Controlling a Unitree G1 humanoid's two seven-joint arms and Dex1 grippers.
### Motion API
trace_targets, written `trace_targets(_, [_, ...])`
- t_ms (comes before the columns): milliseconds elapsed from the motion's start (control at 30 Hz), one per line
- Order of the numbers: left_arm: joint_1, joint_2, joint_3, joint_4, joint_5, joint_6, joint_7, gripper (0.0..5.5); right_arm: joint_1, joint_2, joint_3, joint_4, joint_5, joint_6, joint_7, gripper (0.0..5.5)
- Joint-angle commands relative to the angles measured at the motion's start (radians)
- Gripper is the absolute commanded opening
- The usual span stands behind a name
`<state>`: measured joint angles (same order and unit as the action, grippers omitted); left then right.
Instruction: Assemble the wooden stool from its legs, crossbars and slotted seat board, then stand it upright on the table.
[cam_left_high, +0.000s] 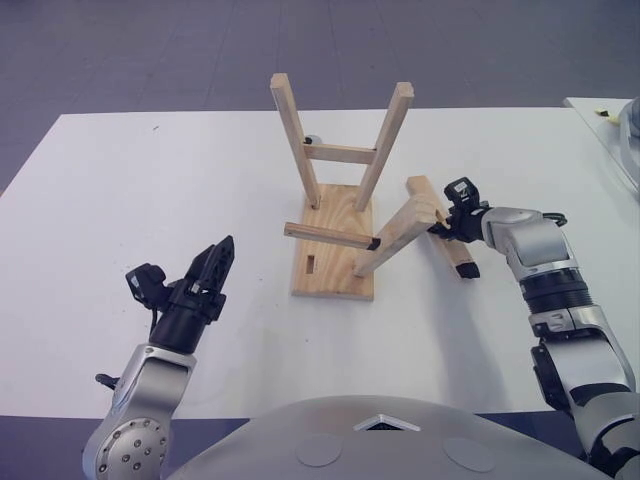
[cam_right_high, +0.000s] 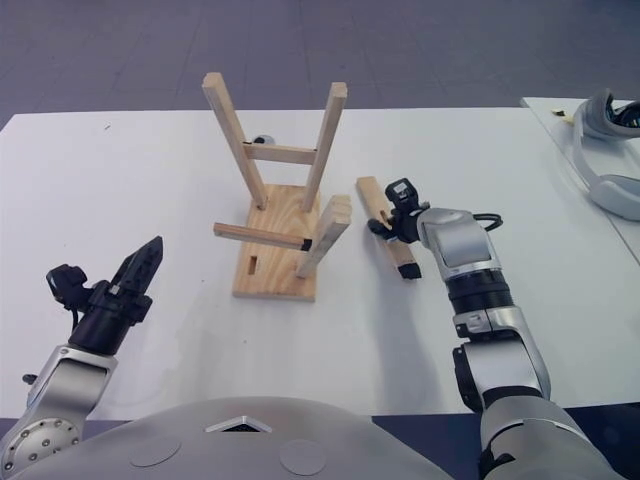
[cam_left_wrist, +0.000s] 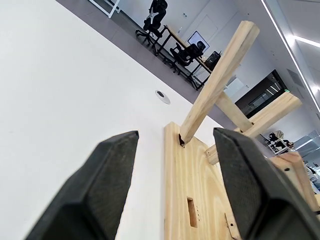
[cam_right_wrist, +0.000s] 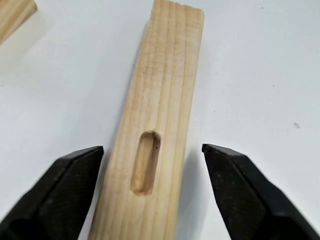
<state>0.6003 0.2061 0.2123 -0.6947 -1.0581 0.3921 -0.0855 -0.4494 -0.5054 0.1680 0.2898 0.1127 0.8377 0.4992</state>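
Stool (cam_left_high: 340, 205) is half built on the bench (cam_left_high: 150, 180): seat board (cam_left_high: 325, 280) down, two legs up, a third leaning. To its right the last leg (cam_right_wrist: 165, 75) lies loose, with the right pincer (cam_right_wrist: 151, 150) straddling it and closing, holding nothing yet. Next I'd clamp, lift and slot it. Near left, the left pincer (cam_left_high: 222, 248) gapes empty.

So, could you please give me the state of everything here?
seat board: flat on the table, one slot empty.
two far legs: upright, joined by the far crossbar.
third leg: tilted, near crossbar attached.
loose leg: lying on the table.
left gripper: open, empty.
right gripper: closing, astride the loose leg.
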Motion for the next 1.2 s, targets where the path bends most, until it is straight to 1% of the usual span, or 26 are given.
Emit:
trace_targets(33, [-0.03,0.011,-0.007,0.059,0.083,0.038,0.074,2.75,0.087,-0.052,0.066,0.023,-0.078,-0.073,0.016,3.12])
trace_targets(167, [-0.09,0.048,-0.029,0.161,0.252,0.075,0.123,2.75,0.115,-0.039,0.053,0.052,-0.084,-0.105,-0.003,2.41])
trace_targets(233, [-0.101,0.063,-0.008,0.2,0.316,0.122,0.186,2.75,0.107,-0.018,0.035,0.068,-0.079,-0.124,-0.023,2.2])
trace_targets(300, [-0.11,0.076,0.047,0.23,0.341,0.129,0.199,2.75,0.081,0.012,0.001,0.105,-0.068,-0.157,-0.057,2.19])
trace_targets(333, [-0.121,0.08,0.078,0.235,0.363,0.098,0.191,2.75,0.049,0.027,-0.02,0.137,-0.063,-0.189,-0.074,2.17])
trace_targets(400, [-0.166,0.09,0.136,0.249,0.409,0.042,0.183,2.75,-0.079,0.063,-0.097,0.24,-0.036,-0.276,-0.122,2.17])
trace_targets(433, [-0.189,0.104,0.162,0.257,0.399,0.028,0.149,2.75,-0.153,0.071,-0.129,0.297,-0.028,-0.32,-0.142,2.16])
trace_targets(500, [-0.279,0.15,0.268,0.267,0.234,0.049,0.067,2.75,-0.343,0.079,-0.205,0.403,0.008,-0.432,-0.163,2.16])
trace_targets(567, [-0.411,0.255,0.374,0.264,0.077,0.078,0.004,2.75,-0.536,0.075,-0.261,0.466,0.051,-0.515,-0.127,2.16])
trace_targets(633, [-0.553,0.381,0.429,0.265,-0.074,0.131,-0.029,2.75,-0.688,0.084,-0.301,0.493,0.105,-0.554,-0.061,2.16])
trace_targets(700, [-0.723,0.526,0.423,0.26,-0.279,0.223,-0.044,2.75,-0.808,0.111,-0.344,0.457,0.205,-0.513,0.048,2.16])
trace_targets(733, [-0.808,0.591,0.395,0.259,-0.371,0.27,-0.048,2.75,-0.846,0.131,-0.36,0.412,0.274,-0.466,0.123,2.16])
trace_targets(833, [-0.99,0.697,0.313,0.288,-0.56,0.361,-0.047,2.75,-0.884,0.172,-0.376,0.297,0.439,-0.319,0.29,2.16])
trace_targets(900, [-1.112,0.719,0.253,0.325,-0.648,0.385,-0.03,2.75,-0.843,0.203,-0.342,0.169,0.53,-0.207,0.372,2.15])
trace_targets(1000, [-1.228,0.716,0.18,0.364,-0.7,0.396,0.016,2.75,-0.773,0.231,-0.29,0.032,0.592,-0.101,0.422,2.14])
trace_targets(1067, [-1.26,0.711,0.156,0.377,-0.729,0.4,0.043,3.01,-0.741,0.235,-0.272,-0.02,0.611,-0.054,0.434,2.14])
trace_targets(1200, [-1.292,0.707,0.14,0.41,-0.759,0.408,0.059,3.92,-0.693,0.242,-0.243,-0.085,0.638,0.009,0.458,2.14])
